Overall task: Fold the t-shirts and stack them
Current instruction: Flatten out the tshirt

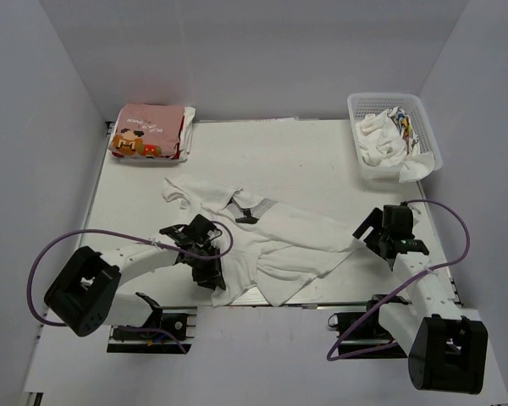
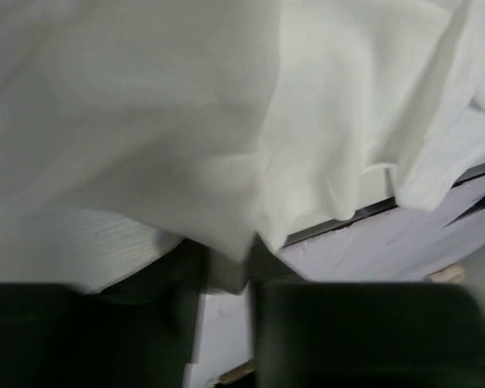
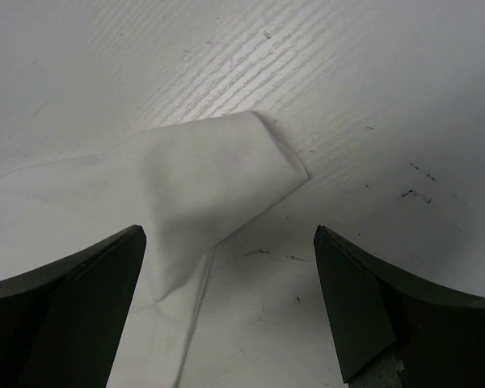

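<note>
A large, dark-printed white t-shirt (image 1: 279, 237) of soft cloth lies rumpled across the middle of the ribbed white table (image 1: 305, 152); a folded pink printed t-shirt (image 1: 148, 131) sits upper left. I judge this the flattening step; my left claw (image 1: 205, 258) looks clamped on the limp hem; my right claw (image 3: 228, 234) stands apart around a corner; next, pinch it and pull taut.

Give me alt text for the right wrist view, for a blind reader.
A folded-over corner of the white t-shirt lies on the table, just ahead of the open right hand, whose two dark fingers frame it.
</note>
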Available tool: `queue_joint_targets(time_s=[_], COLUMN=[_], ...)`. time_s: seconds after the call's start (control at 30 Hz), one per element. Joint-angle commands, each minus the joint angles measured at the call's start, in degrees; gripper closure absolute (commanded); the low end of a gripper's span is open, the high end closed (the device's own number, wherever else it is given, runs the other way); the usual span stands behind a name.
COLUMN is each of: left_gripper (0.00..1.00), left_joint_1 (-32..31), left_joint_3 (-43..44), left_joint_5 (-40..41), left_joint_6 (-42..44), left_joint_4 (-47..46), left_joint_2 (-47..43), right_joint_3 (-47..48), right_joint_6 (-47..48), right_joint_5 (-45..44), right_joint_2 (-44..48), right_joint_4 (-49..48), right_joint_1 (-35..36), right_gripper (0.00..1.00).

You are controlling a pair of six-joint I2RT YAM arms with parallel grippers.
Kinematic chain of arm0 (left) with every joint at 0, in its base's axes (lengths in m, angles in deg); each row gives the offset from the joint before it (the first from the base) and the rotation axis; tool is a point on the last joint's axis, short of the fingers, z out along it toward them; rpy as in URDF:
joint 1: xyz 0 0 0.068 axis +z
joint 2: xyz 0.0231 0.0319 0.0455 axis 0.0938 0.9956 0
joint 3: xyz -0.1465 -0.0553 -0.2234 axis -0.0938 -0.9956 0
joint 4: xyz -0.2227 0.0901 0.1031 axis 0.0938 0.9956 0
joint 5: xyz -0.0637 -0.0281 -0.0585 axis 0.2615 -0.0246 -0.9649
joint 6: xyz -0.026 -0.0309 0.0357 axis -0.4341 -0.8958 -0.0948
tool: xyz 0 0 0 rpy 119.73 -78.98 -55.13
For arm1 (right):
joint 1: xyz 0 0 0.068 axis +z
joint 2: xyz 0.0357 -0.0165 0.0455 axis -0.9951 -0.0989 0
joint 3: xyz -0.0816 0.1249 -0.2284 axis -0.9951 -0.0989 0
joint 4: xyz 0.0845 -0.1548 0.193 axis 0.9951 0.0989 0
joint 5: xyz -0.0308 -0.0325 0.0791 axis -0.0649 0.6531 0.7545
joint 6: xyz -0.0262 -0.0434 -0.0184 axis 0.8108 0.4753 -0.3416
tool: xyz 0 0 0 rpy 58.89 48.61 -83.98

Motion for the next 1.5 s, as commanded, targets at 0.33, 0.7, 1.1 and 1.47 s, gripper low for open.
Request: queue_joint_targets(time_s=[0.33,0.7,1.1,1.47], left_gripper=[1.0,1.0,1.0,1.0], left_joint_1=[-1.7,-1.7,-1.7,-1.1], left_joint_3=[7.3,8.5,24.6,42.7], left_joint_5=[1.0,2.6,19.0,44.3], left_joint_6=[3.3,3.8,7.8,8.7], left_joint_4=[-3.1,-2.5,1.1,1.8], left_joint_2=[-4.2,-6.4,-13.9,-21.0], right_joint_3=[-3.1,-4.4,1.9,18.6], right_joint_6=[-4.3,-4.3,0.8,3.5], right_joint_5=[-1.3,3.6,3.3,12.8], right_joint_2=[-1.0,-6.6,4.2,11.3], right_joint_4=[-0.2,-8.2,-7.5,-14.3], right_joint_1=[-3.4,-5.2,-4.9,-4.2], right_gripper=[0.1,0.52,1.0,1.0])
